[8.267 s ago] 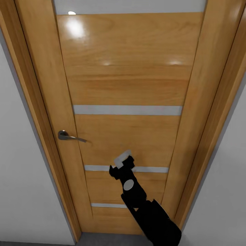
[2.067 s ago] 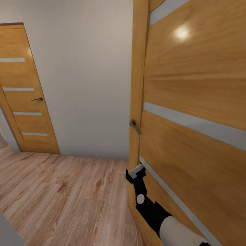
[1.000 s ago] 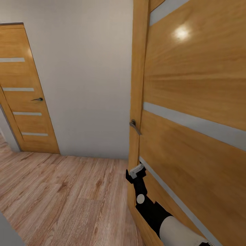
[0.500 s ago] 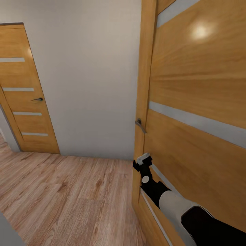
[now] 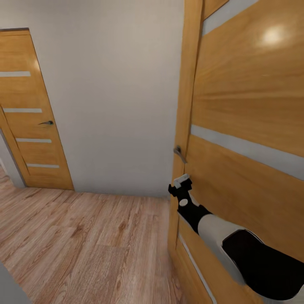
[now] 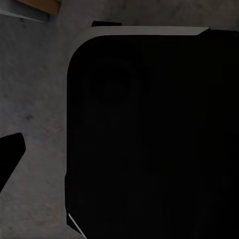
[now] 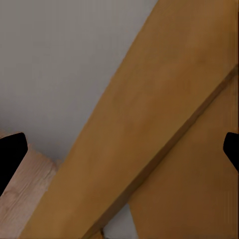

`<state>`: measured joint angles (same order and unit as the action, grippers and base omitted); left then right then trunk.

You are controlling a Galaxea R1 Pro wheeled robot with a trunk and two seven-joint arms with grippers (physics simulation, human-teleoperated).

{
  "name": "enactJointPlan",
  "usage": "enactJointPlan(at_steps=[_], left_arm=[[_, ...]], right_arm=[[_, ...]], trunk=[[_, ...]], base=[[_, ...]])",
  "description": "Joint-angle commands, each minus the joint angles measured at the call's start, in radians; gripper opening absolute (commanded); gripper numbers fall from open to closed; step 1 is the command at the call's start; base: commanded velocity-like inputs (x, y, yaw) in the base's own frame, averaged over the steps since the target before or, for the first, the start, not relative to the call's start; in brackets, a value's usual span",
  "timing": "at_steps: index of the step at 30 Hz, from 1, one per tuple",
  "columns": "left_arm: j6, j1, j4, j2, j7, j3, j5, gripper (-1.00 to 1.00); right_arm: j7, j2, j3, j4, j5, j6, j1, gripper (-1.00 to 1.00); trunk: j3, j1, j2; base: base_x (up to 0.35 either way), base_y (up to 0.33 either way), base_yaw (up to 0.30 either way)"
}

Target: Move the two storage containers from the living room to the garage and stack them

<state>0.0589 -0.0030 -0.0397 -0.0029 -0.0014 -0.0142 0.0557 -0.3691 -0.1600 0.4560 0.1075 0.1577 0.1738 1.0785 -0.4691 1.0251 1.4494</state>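
Right claw (image 5: pixel 182 184) sat against the edge of the open wooden door (image 5: pixel 245 139), just below its metal handle (image 5: pixel 179 153); its wrist camera showed the two fingertips (image 7: pixel 11 152) spread wide apart, pinching nothing. Beyond the claw stood a white wall (image 5: pixel 114 93), then a second, shut door (image 5: pixel 29 109), with pale wood-plank floor (image 5: pixel 80 249) underneath. Left claw's state could not be told: its camera faced a dark body (image 6: pixel 149 134) over grey floor (image 6: pixel 35 99).
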Motion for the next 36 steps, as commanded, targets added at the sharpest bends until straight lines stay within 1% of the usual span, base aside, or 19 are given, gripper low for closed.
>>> enactJointPlan(at_steps=[1,2,4,5,8,12,13,15,16,17,19,22,26,30,36], left_arm=[[0.002,0.0,0.0,0.0,0.0,-0.001,0.006,1.0],[0.002,0.0,0.0,0.0,0.0,-0.001,0.006,1.0],[0.002,0.0,0.0,0.0,0.0,-0.001,0.006,1.0],[0.002,0.0,0.0,0.0,0.0,-0.001,0.006,1.0],[0.002,0.0,0.0,0.0,0.0,-0.001,0.006,1.0],[0.002,0.0,0.0,0.0,0.0,-0.001,0.006,1.0],[0.002,0.0,0.0,0.0,0.0,-0.001,0.006,1.0],[0.002,0.0,0.0,0.0,0.0,-0.001,0.006,1.0],[0.002,0.0,0.0,0.0,0.0,-0.001,0.006,1.0],[0.002,0.0,0.0,0.0,0.0,-0.001,0.006,1.0],[0.002,0.0,0.0,0.0,0.0,-0.001,0.006,1.0],[0.002,0.0,0.0,0.0,0.0,-0.001,0.006,1.0],[0.002,0.0,0.0,0.0,0.0,-0.001,0.006,1.0],[0.002,0.0,0.0,0.0,0.0,-0.001,0.006,1.0],[0.002,0.0,0.0,0.0,0.0,-0.001,0.006,1.0]], right_arm=[[-0.009,0.023,-0.028,-0.002,-0.003,0.002,0.01,1.0],[-0.008,0.066,-0.028,-0.003,-0.035,0.0,0.026,1.0],[-0.001,0.106,-0.028,-0.003,-0.069,-0.004,0.042,1.0],[0.004,0.12,-0.028,-0.003,-0.083,-0.012,0.05,1.0],[0.013,0.143,-0.028,-0.003,-0.105,-0.039,0.058,1.0],[0.017,0.202,-0.028,-0.003,-0.123,-0.062,0.062,1.0],[0.018,0.22,-0.028,-0.003,-0.142,-0.07,0.062,1.0],[0.018,0.241,-0.028,-0.003,-0.175,-0.074,0.063,1.0],[0.018,0.251,-0.028,-0.003,-0.185,-0.075,0.063,1.0],[0.018,0.256,-0.028,-0.003,-0.189,-0.076,0.063,1.0],[0.018,0.284,-0.028,-0.003,-0.203,-0.077,0.063,1.0],[0.018,0.286,-0.028,-0.003,-0.203,-0.077,0.063,1.0],[0.018,0.308,-0.028,-0.003,-0.205,-0.077,0.063,1.0],[0.018,0.312,-0.028,-0.003,-0.205,-0.077,0.063,1.0],[0.018,0.336,-0.028,-0.003,-0.205,-0.076,0.063,1.0]], trunk=[[-0.001,0.0,0.001],[-0.001,0.0,0.001],[-0.001,0.0,0.001],[-0.001,0.0,0.001],[-0.001,0.0,0.001],[-0.001,0.0,0.001],[-0.001,0.0,0.001],[-0.001,0.0,0.001],[-0.001,0.0,0.001],[-0.001,0.0,0.001],[-0.001,0.0,0.001],[-0.001,0.0,0.001],[-0.001,0.0,0.001],[-0.001,0.0,0.001],[-0.001,0.0,0.001]], base=[[0.0,0.0,0.0],[0.0,0.0,0.0],[0.0,0.0,0.0],[0.0,0.0,0.0],[0.0,0.0,0.0],[0.0,0.0,0.0],[0.0,0.0,0.0],[0.0,0.0,0.0],[0.0,0.0,0.0],[0.0,0.0,0.0],[0.0,0.0,0.0],[0.0,0.0,0.0],[0.0,0.0,0.0],[0.0,0.0,0.0],[0.0,0.0,0.0]])
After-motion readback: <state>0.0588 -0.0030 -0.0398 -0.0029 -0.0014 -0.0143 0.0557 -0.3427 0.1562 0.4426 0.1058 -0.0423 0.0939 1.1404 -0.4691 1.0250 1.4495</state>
